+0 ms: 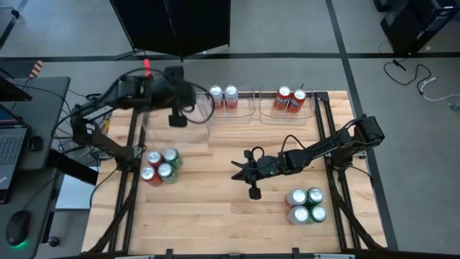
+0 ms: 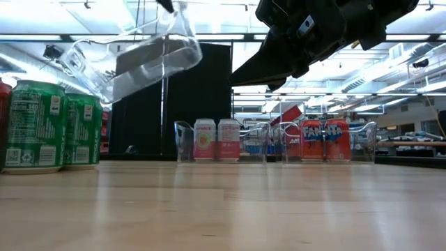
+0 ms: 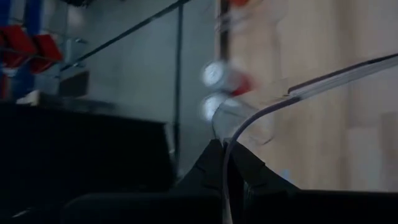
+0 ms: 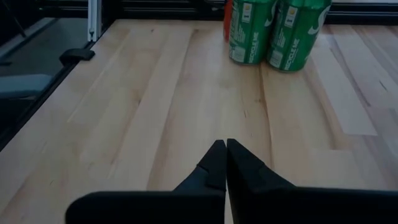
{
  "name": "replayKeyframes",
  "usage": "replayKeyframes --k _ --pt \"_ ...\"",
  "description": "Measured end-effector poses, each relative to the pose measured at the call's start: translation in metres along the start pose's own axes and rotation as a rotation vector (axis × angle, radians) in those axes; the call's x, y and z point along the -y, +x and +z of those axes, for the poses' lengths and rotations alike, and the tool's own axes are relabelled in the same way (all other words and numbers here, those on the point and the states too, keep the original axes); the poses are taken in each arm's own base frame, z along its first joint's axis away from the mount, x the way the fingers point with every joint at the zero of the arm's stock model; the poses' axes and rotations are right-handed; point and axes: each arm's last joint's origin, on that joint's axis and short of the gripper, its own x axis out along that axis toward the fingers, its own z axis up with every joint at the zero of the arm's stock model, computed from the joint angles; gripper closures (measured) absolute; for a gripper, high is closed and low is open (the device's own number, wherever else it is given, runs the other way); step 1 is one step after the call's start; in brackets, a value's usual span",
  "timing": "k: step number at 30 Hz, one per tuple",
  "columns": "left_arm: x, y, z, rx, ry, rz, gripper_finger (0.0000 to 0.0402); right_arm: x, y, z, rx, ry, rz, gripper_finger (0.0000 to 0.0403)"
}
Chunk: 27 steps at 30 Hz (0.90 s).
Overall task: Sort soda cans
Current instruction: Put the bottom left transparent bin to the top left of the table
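Note:
My left gripper point(image 1: 191, 97) is high over the table's far left, shut on a clear plastic tray point(image 2: 132, 59) that hangs tilted in the air. My right gripper point(image 1: 241, 173) stands shut over the table's middle, holding nothing. Two red and two green soda cans point(image 1: 162, 167) stand together near the left edge, also seen in the right wrist view point(image 4: 273, 31). Two green and two silver-white cans point(image 1: 305, 205) stand at the near right. At the far edge, two silver-white cans point(image 1: 223, 97) and two red cans point(image 1: 290, 99) stand in clear trays. My left gripper pinches the clear tray's thin rim point(image 3: 225, 155) between its two fingers, one finger on each side of the wall. The fingers slant down from the table's left. The tray is lifted clear of the table and hangs tilted below the fingers.
Dark frame rails point(image 1: 129, 180) run along the table's left and right sides. Bare wood point(image 1: 215, 216) lies between the two near can groups. A desk with a laptop and mouse point(image 1: 18, 226) stands off the table's left.

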Motion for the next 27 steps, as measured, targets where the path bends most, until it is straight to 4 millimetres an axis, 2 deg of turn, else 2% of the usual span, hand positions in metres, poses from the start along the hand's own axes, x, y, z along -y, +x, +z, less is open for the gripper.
replayKeyframes --k 9,15,22,27 --pt "-0.029 0.018 -0.023 -0.15 0.123 0.056 0.0401 -0.001 0.0 -0.003 -0.016 -0.004 0.003 0.0403" --pt "-0.041 0.035 -0.039 -0.24 0.132 -0.008 0.0401 -0.002 -0.003 -0.017 0.006 0.003 0.012 0.0403" --pt "-0.031 0.07 -0.041 -0.234 0.151 -0.125 0.0401 0.0 -0.008 -0.034 0.043 0.04 0.016 0.0403" --pt "-0.017 0.107 -0.058 -0.311 0.205 -0.189 0.0401 0.0 -0.008 -0.034 0.05 0.04 0.017 0.0403"
